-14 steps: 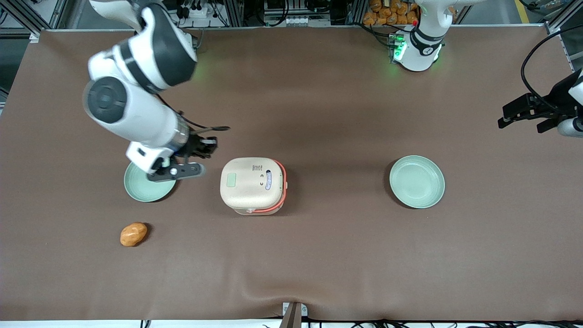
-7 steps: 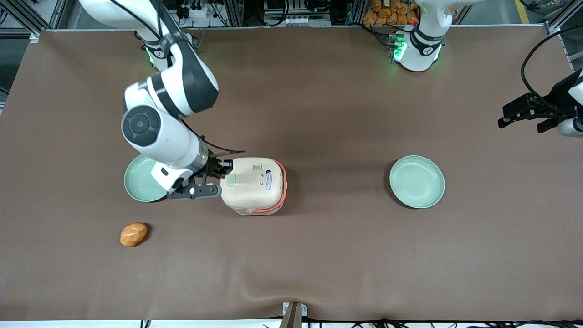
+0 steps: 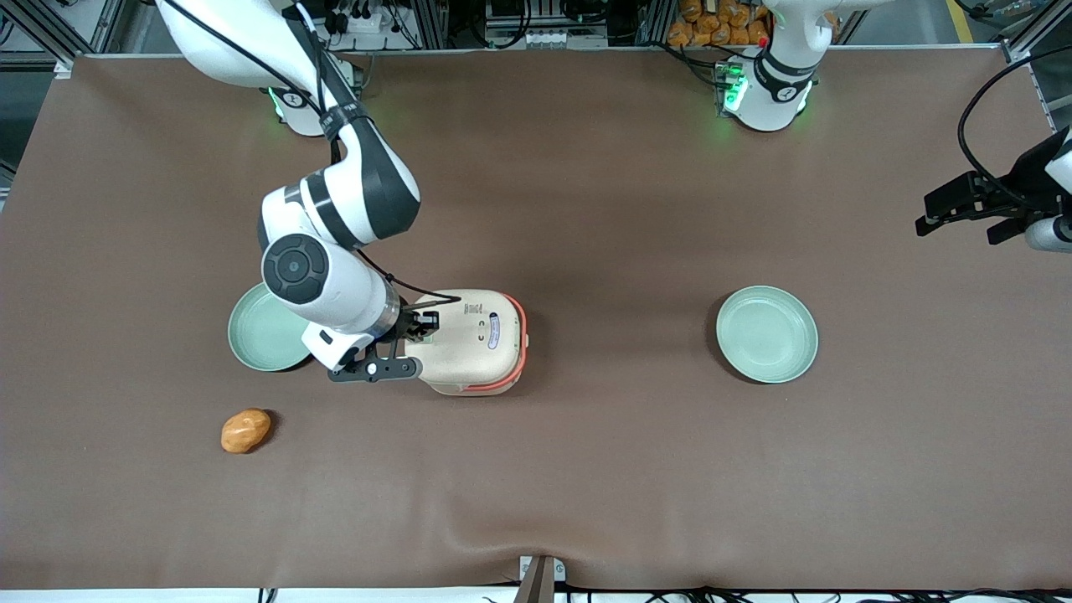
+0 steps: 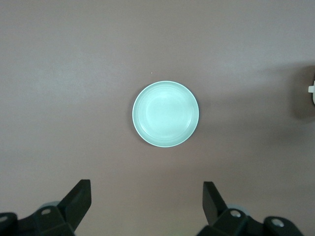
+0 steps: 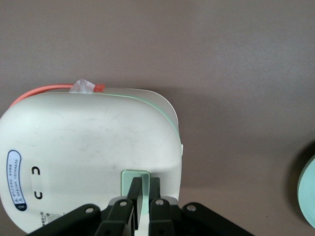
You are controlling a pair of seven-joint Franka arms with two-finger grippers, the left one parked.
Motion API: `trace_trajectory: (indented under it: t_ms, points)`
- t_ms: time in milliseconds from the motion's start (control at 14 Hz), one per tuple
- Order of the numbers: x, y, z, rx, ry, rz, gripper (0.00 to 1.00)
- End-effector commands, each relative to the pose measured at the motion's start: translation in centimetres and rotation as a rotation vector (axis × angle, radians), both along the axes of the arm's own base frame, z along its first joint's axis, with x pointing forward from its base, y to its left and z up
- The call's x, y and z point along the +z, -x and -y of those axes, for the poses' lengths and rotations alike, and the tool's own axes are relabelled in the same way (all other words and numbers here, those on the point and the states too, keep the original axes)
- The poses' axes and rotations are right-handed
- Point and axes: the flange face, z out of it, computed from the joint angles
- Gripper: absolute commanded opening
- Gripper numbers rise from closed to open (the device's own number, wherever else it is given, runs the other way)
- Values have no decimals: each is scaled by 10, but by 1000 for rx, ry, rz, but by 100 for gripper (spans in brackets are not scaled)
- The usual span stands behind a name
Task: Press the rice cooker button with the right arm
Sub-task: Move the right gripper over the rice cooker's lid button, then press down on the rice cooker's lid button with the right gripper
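The cream-white rice cooker (image 3: pixel 473 339) with its coral-red band stands mid-table, lid down. My right arm (image 3: pixel 322 276) reaches over it from the working arm's end. The black gripper (image 3: pixel 421 328) is above the lid's edge nearest that end. In the right wrist view the gripper (image 5: pixel 146 181) is shut, with only a thin slit between its fingers (image 5: pixel 137 187). Its tips are over the pale green square button (image 5: pixel 127 182) on the cooker's lid (image 5: pixel 88 147). I cannot tell whether the tips touch the button.
A pale green plate (image 3: pixel 255 335) lies beside the cooker toward the working arm's end, partly under my arm. Another plate (image 3: pixel 766 333) lies toward the parked arm's end and shows in the left wrist view (image 4: pixel 166 114). An orange-brown bun (image 3: pixel 245 430) lies nearer the front camera.
My right arm has swung from above the plate toward the cooker. The gripper has moved onto the lid's edge, over the green button. The cooker has not moved.
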Motion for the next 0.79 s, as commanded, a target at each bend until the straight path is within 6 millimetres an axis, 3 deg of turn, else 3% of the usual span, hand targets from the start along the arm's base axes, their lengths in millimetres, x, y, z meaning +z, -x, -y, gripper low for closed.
trace_trajectory:
  t_ms: [0,714]
  points:
    - [-1,-1,-5,-2,-18,-1,13]
    - [-19,4,-16,19,-4,-21,10]
